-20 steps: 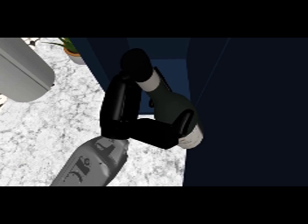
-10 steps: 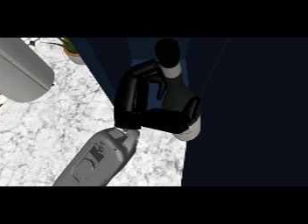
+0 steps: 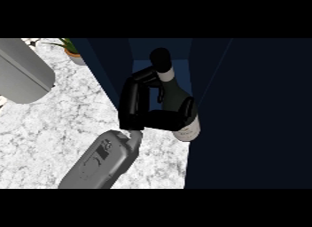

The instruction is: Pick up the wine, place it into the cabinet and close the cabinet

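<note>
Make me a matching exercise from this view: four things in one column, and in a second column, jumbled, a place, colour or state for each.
Things:
1. wine bottle
2. potted plant
3. counter
4. left hand

Descriptions:
A. white with grey marbling
B. black, curled round another thing
C. at the upper left, beside the dark blue cabinet
D. dark green, held with its cap toward the view's top

Pairs: 1-D, 2-C, 3-A, 4-B.
</note>
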Controlling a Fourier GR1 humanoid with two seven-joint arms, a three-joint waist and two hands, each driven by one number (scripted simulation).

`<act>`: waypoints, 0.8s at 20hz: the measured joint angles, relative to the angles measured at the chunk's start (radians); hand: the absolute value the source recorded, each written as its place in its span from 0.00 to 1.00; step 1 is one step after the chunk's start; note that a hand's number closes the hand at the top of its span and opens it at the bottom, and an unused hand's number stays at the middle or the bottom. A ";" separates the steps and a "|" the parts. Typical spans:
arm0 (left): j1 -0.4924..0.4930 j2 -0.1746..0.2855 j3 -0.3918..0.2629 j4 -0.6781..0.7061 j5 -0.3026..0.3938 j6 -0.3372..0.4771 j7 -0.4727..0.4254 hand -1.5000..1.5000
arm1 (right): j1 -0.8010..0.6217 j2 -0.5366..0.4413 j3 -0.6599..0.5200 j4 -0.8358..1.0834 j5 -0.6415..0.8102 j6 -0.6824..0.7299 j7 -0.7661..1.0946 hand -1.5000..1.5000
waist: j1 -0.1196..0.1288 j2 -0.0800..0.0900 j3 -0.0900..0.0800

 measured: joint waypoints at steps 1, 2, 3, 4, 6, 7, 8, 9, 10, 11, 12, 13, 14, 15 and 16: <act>0.001 0.000 0.000 0.020 0.001 -0.003 -0.014 1.00 | 0.002 -0.006 -0.014 0.000 -0.001 0.006 -0.001 0.00 | 0.000 0.000 0.000; 0.007 0.000 0.004 0.039 -0.001 -0.011 -0.029 1.00 | 0.011 -0.002 0.002 -0.002 0.000 0.004 -0.001 0.00 | 0.000 0.000 0.000; 0.017 0.000 -0.006 0.045 -0.016 -0.008 -0.034 1.00 | 0.012 -0.001 0.006 -0.003 0.001 0.002 0.002 0.00 | 0.000 0.000 0.000; 0.021 0.002 0.004 0.069 -0.021 -0.020 -0.050 1.00 | 0.018 -0.007 -0.004 -0.005 -0.001 0.009 0.001 0.00 | 0.000 0.000 0.000; 0.012 0.005 0.001 0.103 -0.030 -0.015 -0.073 1.00 | -0.010 -0.006 0.008 -0.006 0.000 -0.008 0.030 0.00 | 0.000 0.000 0.000; 0.008 0.004 0.006 0.121 -0.038 -0.016 -0.080 1.00 | -0.009 -0.004 0.010 -0.006 0.001 -0.008 0.027 0.00 | 0.000 0.000 0.000; 0.007 0.003 -0.003 0.129 -0.043 -0.004 -0.084 1.00 | -0.007 0.001 0.021 -0.007 0.002 -0.015 0.028 0.00 | 0.000 0.000 0.000; 0.006 0.004 0.008 0.146 -0.049 -0.013 -0.097 1.00 | -0.025 -0.002 0.014 -0.006 0.002 -0.022 0.043 0.00 | 0.001 0.000 0.000; 0.004 0.003 0.013 0.164 -0.052 -0.017 -0.109 1.00 | -0.019 -0.003 0.014 -0.007 0.002 -0.019 0.039 0.00 | 0.000 0.000 0.000; 0.006 0.002 0.018 0.172 -0.057 -0.022 -0.123 1.00 | -0.017 -0.005 0.005 -0.005 0.002 -0.016 0.031 0.00 | 0.001 0.000 0.000; 0.002 0.001 0.021 0.189 -0.056 -0.022 -0.138 1.00 | -0.026 -0.009 -0.003 -0.003 0.002 -0.015 0.035 0.00 | 0.001 0.000 0.000; -0.013 0.001 0.020 0.207 -0.047 -0.014 -0.148 1.00 | -0.033 -0.012 -0.013 -0.002 0.002 -0.014 0.037 0.00 | 0.000 0.000 0.000; -0.009 0.001 0.025 0.231 -0.035 -0.019 -0.177 1.00 | -0.038 -0.013 -0.019 -0.001 0.001 -0.013 0.041 0.00 | 0.000 0.001 0.000; -0.013 0.000 0.033 0.252 -0.026 -0.020 -0.196 1.00 | -0.028 -0.015 -0.024 -0.002 -0.001 -0.006 0.035 0.00 | -0.001 0.001 0.000; -0.006 0.000 0.033 0.260 -0.020 -0.016 -0.213 1.00 | -0.019 -0.013 -0.026 -0.003 -0.003 -0.004 0.028 0.00 | -0.002 0.001 0.000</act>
